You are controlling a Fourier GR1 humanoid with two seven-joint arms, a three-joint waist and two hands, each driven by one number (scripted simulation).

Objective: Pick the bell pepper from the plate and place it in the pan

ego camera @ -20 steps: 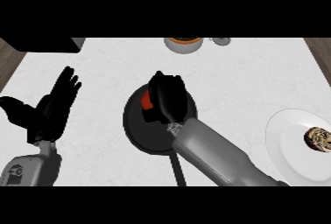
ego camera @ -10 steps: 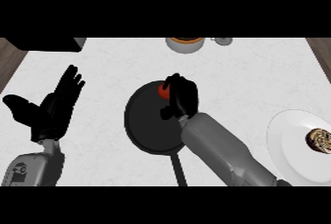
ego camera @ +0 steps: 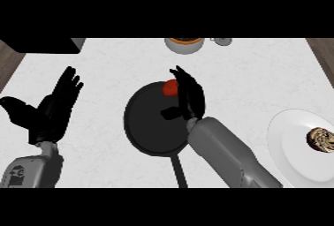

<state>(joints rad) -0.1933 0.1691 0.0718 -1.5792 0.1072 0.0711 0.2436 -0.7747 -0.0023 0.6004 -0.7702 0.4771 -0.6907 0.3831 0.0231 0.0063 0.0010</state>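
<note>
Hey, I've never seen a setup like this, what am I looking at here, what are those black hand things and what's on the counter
This is a view from a humanoid robot's head, looking steeply down at a white kitchen counter. The two grey forearms coming in from below are its arms, each ending in a black hand.

The left hand rests open at the left, fingers up. The right hand is over a black pan, its fingers straight, beside a red bell pepper that sits at the pan's far edge. It does not appear to be gripping the pepper.

At the right is a white plate with a brownish food item on it. At the far edge stand a bowl and a small grey object too small to identify.
</note>
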